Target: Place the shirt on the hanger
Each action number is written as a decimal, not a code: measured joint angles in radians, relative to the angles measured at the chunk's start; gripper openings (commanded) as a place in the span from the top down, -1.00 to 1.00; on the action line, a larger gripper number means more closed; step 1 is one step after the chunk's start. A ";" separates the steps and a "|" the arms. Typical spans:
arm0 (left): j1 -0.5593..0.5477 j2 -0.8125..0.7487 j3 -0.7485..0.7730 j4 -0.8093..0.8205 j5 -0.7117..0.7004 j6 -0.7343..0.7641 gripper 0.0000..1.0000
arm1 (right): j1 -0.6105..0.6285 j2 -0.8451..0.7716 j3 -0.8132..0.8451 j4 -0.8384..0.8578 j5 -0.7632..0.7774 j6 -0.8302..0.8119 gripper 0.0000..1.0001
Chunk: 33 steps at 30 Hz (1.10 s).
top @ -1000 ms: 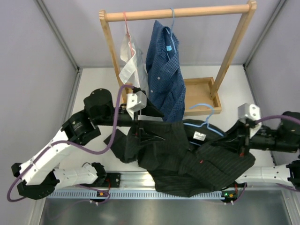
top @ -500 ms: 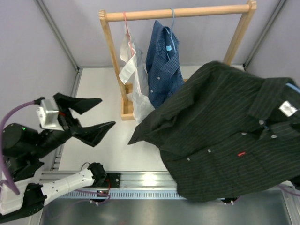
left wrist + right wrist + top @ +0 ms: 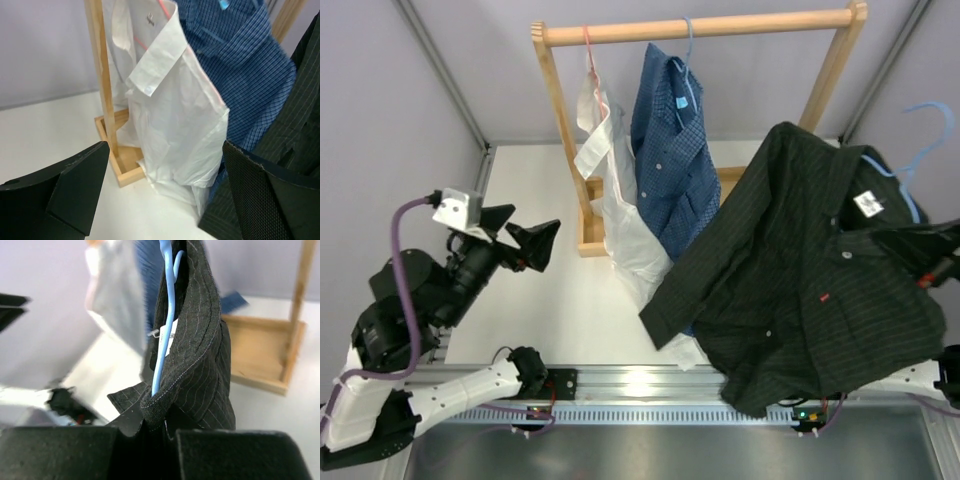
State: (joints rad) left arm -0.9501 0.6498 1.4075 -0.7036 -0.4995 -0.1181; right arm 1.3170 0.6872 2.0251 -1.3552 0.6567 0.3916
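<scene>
**Shirt is already riding on the hanger**

Your right claw (image 3: 164,432) is pinching the shirt (image 3: 800,290) collar, with the hanger (image 3: 169,300) inside it, holding both in the air beside the rack (image 3: 700,27). Your left claw (image 3: 520,232) is standing spread and empty. I judge only the hanging up is remaining.

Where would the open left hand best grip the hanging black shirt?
Probably the shirt at its low left corner, from the left: it hangs free toward the left hand, while the collar end rides on the hanger.
</scene>
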 measured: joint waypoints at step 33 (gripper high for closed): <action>1.052 0.249 -0.339 0.212 0.130 -0.207 -0.96 | -1.085 0.492 -0.146 0.363 -0.251 -0.259 1.00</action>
State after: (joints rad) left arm 0.1020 0.8986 1.0687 -0.4915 -0.3698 -0.3248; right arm 0.2321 1.1793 1.8793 -0.9924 0.4057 0.1326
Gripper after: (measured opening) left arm 0.982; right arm 0.031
